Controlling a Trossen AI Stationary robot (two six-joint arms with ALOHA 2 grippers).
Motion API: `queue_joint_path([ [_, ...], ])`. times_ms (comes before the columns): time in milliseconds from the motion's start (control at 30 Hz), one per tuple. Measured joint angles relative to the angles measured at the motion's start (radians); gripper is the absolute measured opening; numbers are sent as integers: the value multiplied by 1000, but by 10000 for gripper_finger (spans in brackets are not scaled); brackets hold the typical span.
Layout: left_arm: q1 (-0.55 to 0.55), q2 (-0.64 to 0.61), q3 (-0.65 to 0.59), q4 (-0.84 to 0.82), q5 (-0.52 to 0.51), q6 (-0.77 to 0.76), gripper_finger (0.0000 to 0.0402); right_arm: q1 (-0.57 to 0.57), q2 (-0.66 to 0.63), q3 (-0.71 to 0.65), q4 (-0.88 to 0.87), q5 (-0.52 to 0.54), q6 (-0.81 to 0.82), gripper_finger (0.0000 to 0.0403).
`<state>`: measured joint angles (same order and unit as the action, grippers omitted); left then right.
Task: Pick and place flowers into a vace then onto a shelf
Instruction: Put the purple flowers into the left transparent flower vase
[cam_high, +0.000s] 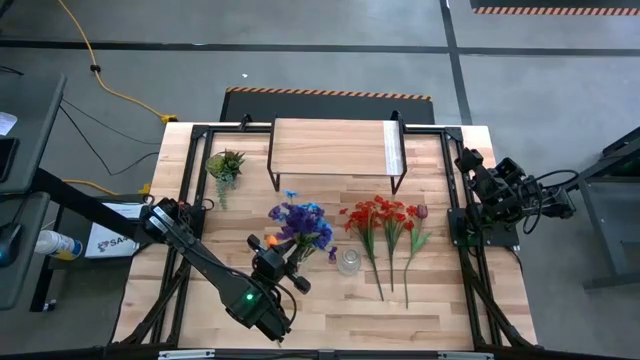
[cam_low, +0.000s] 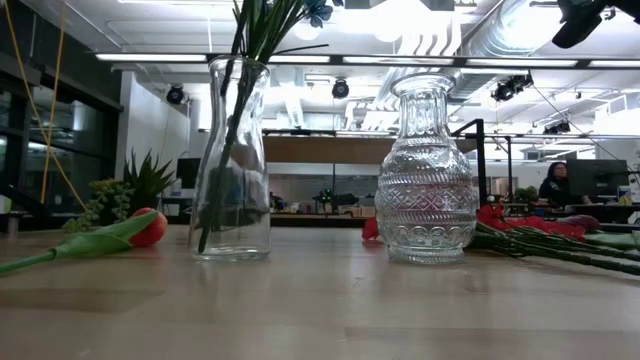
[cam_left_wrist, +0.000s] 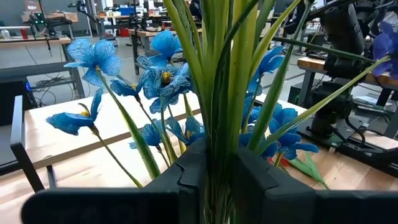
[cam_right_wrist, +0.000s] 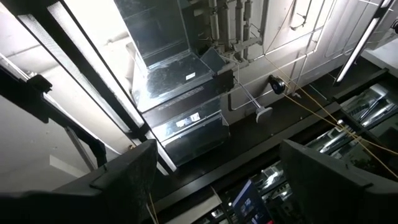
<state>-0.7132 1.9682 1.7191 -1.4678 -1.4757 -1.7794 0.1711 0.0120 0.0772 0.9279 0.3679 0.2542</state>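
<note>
in the high view the shelf (cam_high: 335, 146) sits upper centre, a potted plant (cam_high: 225, 165) to its left. below it, bunched flowers (cam_high: 300, 225) stand left of an empty vase (cam_high: 349, 261) and loose flowers (cam_high: 385, 222) lying right.

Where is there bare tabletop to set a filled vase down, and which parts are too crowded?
Free: the near strip of table below the red flowers, and the patch between the potted plant and left arm. The shelf top is bare too. Crowded: the middle, where the left hand meets the blue flowers beside the glass vase.
</note>
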Motion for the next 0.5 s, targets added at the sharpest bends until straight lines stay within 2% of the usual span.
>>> queue_joint_path([
  [267, 0, 0, 0, -9, 53, 2, 107, 0, 0, 0, 0, 0, 0, 328],
  [500, 0, 0, 0, -9, 54, 2, 134, 0, 0, 0, 0, 0, 0, 328],
])
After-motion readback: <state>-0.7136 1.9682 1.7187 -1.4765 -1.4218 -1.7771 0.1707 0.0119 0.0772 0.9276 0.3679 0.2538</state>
